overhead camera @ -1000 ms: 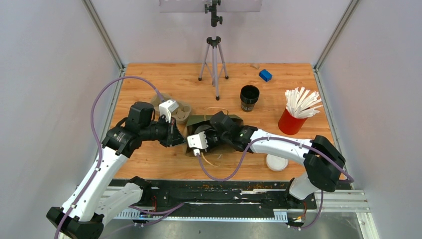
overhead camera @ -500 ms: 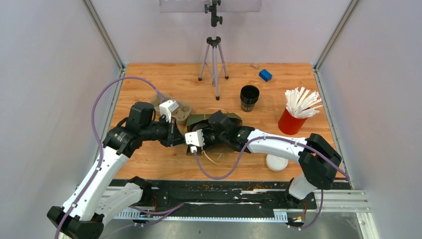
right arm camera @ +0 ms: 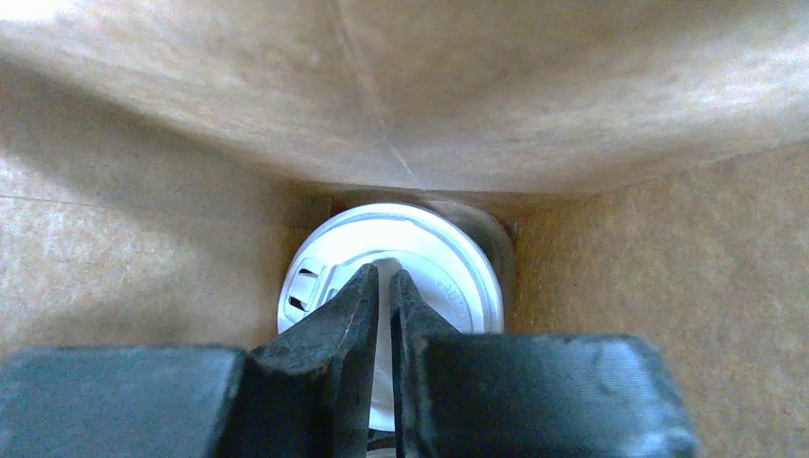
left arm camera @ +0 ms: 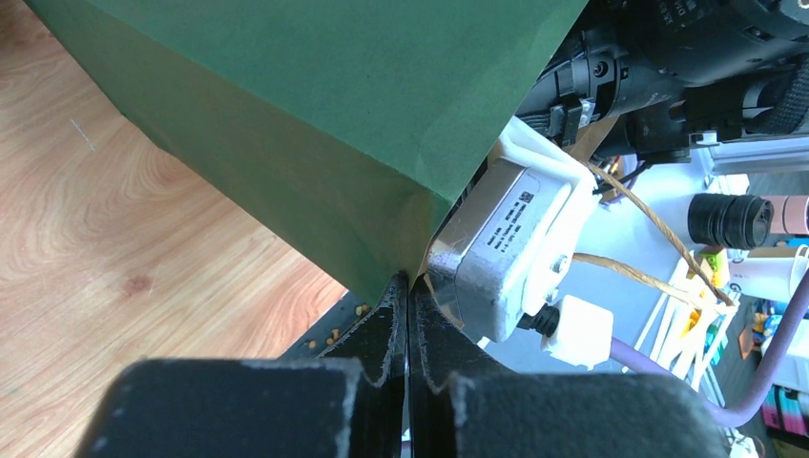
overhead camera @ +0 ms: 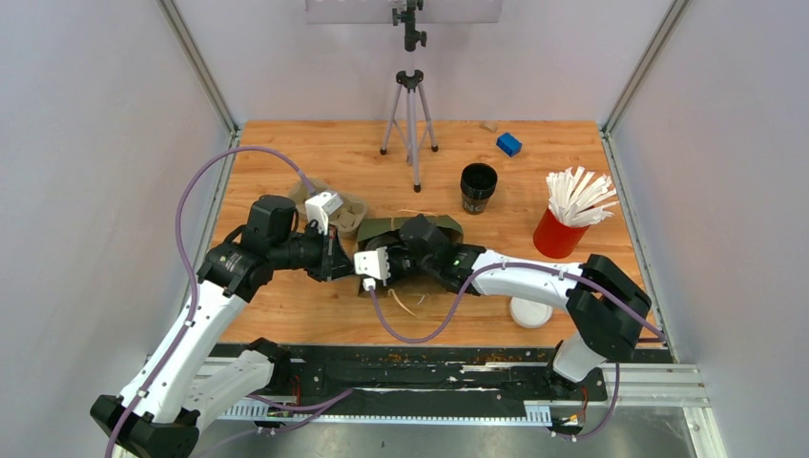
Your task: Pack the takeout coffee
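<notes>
A green paper bag (overhead camera: 383, 230) stands upright at the middle of the wooden table. My left gripper (left arm camera: 408, 286) is shut on the edge of the bag's (left arm camera: 315, 105) mouth. The right gripper (right arm camera: 383, 277) reaches inside the bag's brown interior (right arm camera: 572, 95). Its jaws stand almost together with only a thin slit, and nothing shows between them. Just beyond its tips, a takeout coffee with a white lid (right arm camera: 448, 258) sits at the bottom of the bag, lid facing me. From above, the right fingers and the cup are hidden by the bag.
A black stack of lidless cups (overhead camera: 478, 187) stands behind the bag. A red cup of white sticks (overhead camera: 563, 229) is at the right, a loose white lid (overhead camera: 530, 311) near the front right. A cardboard carrier (overhead camera: 345, 212), a tripod (overhead camera: 410, 114) and a blue block (overhead camera: 508, 144) lie further back.
The right arm has pushed a little to the left, and its jaws have narrowed. The left gripper has kept its hold on the bag.
</notes>
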You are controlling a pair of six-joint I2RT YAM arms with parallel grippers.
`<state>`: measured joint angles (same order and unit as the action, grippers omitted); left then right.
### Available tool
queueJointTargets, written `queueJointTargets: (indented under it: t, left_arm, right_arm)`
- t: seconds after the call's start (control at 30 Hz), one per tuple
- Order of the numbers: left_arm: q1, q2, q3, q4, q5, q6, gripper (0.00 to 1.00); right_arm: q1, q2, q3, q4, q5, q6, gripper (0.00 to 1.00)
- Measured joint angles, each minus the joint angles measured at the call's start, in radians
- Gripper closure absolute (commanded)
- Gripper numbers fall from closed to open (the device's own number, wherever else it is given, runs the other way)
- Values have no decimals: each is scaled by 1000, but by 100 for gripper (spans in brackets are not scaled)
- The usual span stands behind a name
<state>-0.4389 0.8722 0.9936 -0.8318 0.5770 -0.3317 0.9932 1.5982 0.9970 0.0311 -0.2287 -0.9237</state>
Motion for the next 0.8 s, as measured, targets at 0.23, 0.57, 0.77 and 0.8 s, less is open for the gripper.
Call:
queueJointTargets:
  t: [0.23,0.57,0.77,0.8]
  left_arm:
    - [0,0,0,0,-5,0,100]
    - [0,0,0,0,-15,0,100]
    - [0,0,0,-1,-13,0,100]
    - [0,0,0,-1,-13,0,100]
  right_arm:
    - [-2,0,-21,34,11,13,90]
    - [-15,-9,-35,53,16,23,90]
    - [-26,-33,-39,45,19,24,90]
    - [-26,-35,-42,45,22,24,90]
